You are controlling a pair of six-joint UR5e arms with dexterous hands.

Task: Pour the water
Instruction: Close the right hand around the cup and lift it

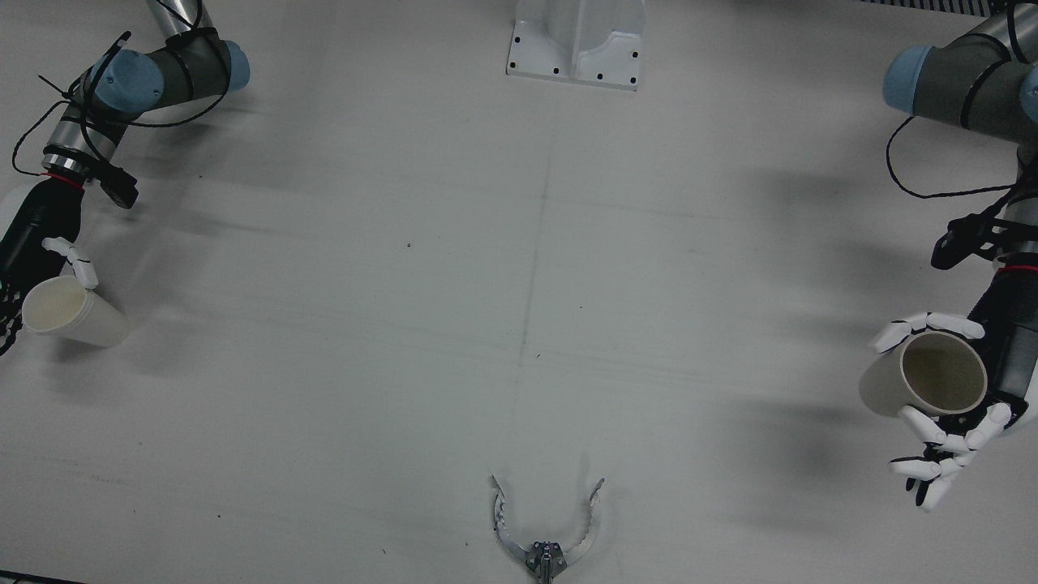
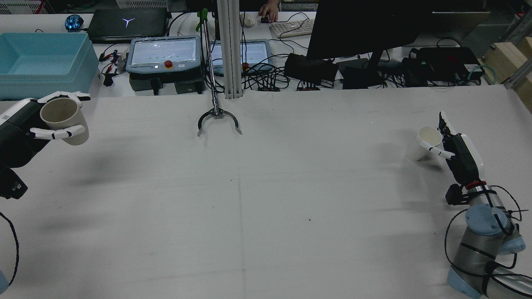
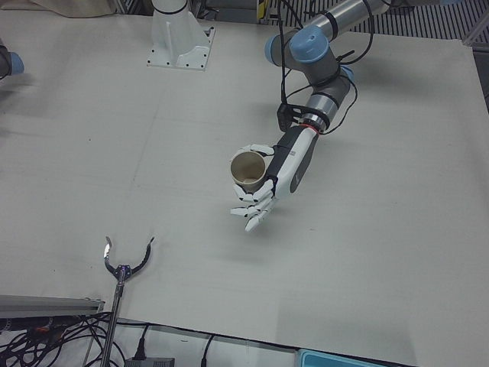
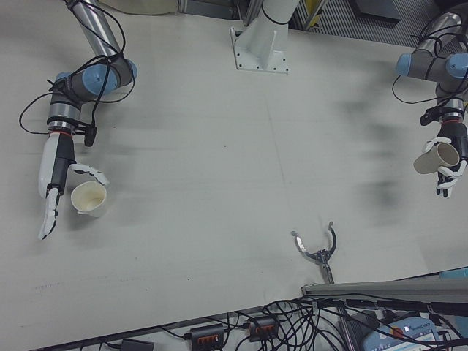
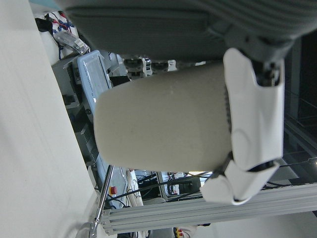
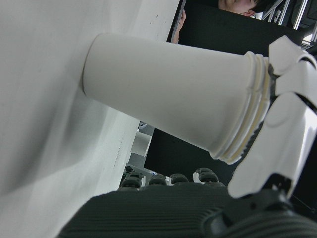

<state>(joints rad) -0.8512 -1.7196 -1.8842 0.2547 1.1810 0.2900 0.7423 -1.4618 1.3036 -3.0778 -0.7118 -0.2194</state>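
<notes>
White bench top (image 1: 519,243), mostly bare, with desks of monitors and cables behind it. Beige paper cup (image 1: 932,375) is off the surface by the bench's left edge, left hand (image 1: 965,389) wrapped around its sides, mouth tipped up. White cup (image 1: 69,312) sits over by the right edge, bottom touching the bench and leaning a bit; the right hand (image 1: 24,268) has one finger across its rim, the rest stretched out straight, so not really gripping. Metal grabber tool (image 1: 547,531) lies at the operators' edge, jaws spread.
</notes>
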